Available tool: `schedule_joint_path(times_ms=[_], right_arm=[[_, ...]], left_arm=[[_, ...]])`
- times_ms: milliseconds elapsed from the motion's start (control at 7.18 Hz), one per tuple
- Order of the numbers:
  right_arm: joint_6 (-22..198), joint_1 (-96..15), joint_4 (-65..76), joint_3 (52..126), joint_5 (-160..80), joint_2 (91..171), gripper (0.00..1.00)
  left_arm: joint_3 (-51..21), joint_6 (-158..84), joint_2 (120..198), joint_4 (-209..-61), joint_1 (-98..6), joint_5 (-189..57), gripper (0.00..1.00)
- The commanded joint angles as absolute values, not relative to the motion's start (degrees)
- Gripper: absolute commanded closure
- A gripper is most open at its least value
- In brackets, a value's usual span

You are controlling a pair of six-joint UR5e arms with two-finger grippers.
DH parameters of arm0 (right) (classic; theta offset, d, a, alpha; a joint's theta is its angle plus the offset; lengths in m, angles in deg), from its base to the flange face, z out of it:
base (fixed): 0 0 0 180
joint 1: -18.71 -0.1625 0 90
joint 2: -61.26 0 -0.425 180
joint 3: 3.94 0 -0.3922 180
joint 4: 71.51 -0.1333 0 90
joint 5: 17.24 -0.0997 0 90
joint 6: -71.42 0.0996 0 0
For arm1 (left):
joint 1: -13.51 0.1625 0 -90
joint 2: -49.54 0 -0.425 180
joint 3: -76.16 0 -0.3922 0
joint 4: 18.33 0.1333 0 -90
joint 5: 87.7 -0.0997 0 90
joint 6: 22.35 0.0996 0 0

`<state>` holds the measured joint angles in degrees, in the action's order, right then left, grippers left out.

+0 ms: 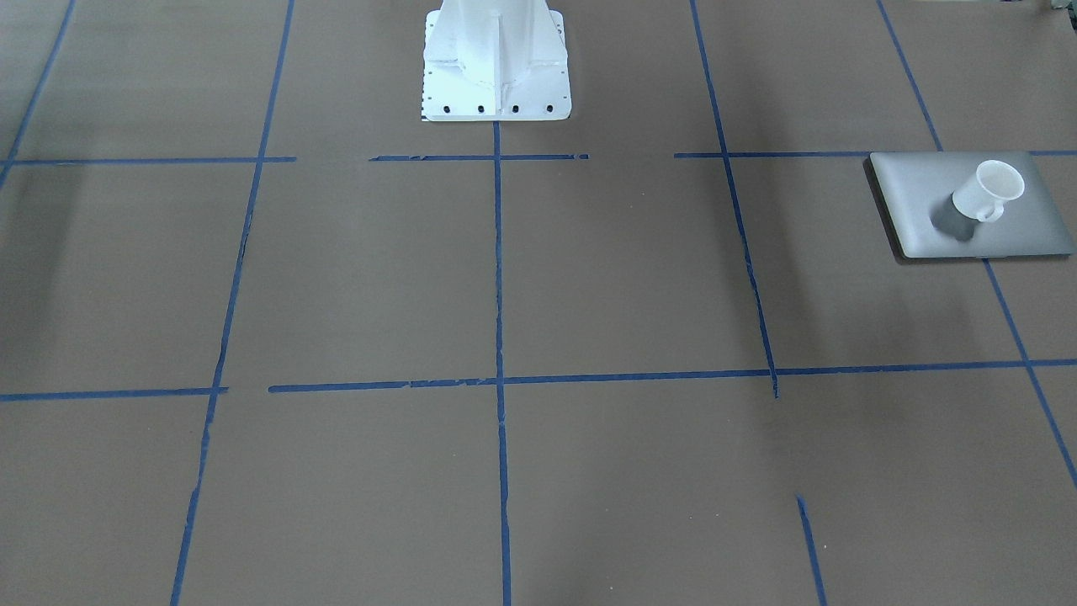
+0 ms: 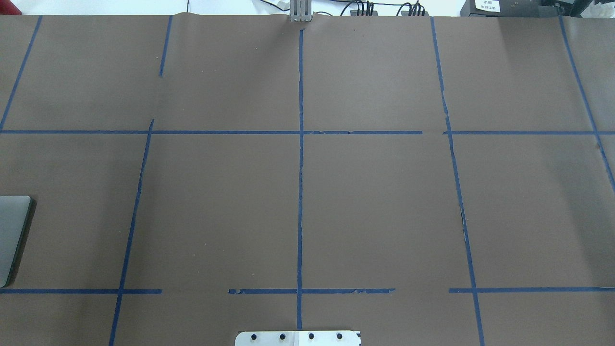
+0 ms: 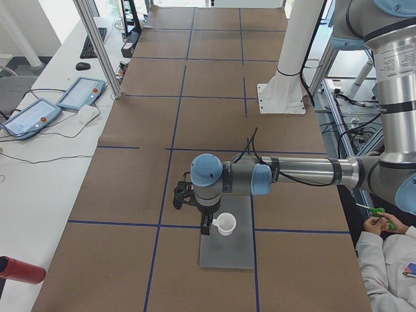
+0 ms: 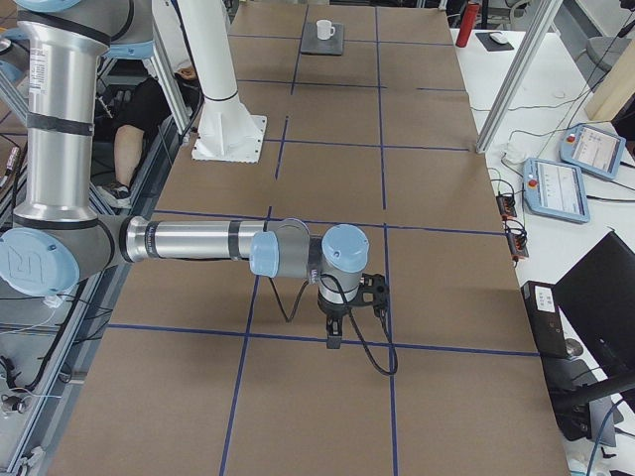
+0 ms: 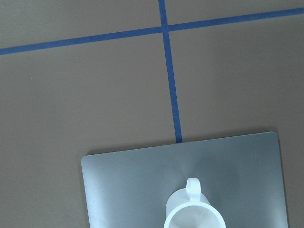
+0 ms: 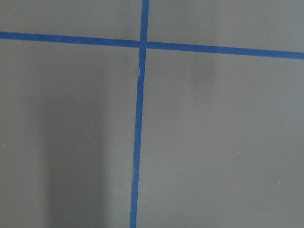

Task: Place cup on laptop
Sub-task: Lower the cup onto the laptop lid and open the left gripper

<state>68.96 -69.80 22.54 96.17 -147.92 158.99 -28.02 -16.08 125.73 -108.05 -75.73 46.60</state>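
The small white cup stands upright on the flat silver-grey laptop, which lies on the brown table. The left wrist view looks down on the cup and the laptop lid; no fingers show there. In the exterior left view my left gripper hangs right beside the cup over the laptop; I cannot tell whether it is open or shut. In the exterior right view my right gripper points down over bare table, far from the cup; I cannot tell its state.
The white robot pedestal stands at the table's robot side. Blue tape lines grid the brown table. Teach pendants and a red bottle lie on the side bench. A seated person is by the robot.
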Motion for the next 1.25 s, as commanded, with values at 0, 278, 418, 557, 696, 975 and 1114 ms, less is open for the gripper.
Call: schedule_joint_path(times_ms=[0, 278, 418, 557, 696, 975, 1114], right_arm=[[69.0, -69.8, 22.5, 96.2, -147.9, 159.0, 0.0], [69.0, -69.8, 22.5, 96.2, -147.9, 159.0, 0.0], [69.0, -69.8, 22.5, 96.2, -147.9, 159.0, 0.0], [69.0, -69.8, 22.5, 96.2, -147.8, 159.0, 0.0], [69.0, -69.8, 22.5, 96.2, -147.9, 159.0, 0.0], [69.0, -69.8, 22.5, 96.2, -147.9, 159.0, 0.0], [69.0, -69.8, 22.5, 96.2, -147.9, 159.0, 0.0]], left_arm=[[-28.4, -15.9, 125.8, -108.0, -75.8, 46.5, 0.0], [-28.2, -15.9, 126.7, -108.4, -75.8, 46.5, 0.0], [-27.8, -16.0, 126.7, -109.1, -75.8, 46.5, 0.0], [-27.8, -16.0, 126.7, -109.1, -75.8, 46.5, 0.0], [-27.4, -16.0, 126.7, -109.2, -75.8, 46.5, 0.0], [-27.3, -16.0, 126.7, -109.2, -75.7, 46.5, 0.0], [-27.3, -16.1, 126.7, -109.2, -75.7, 46.6, 0.0]])
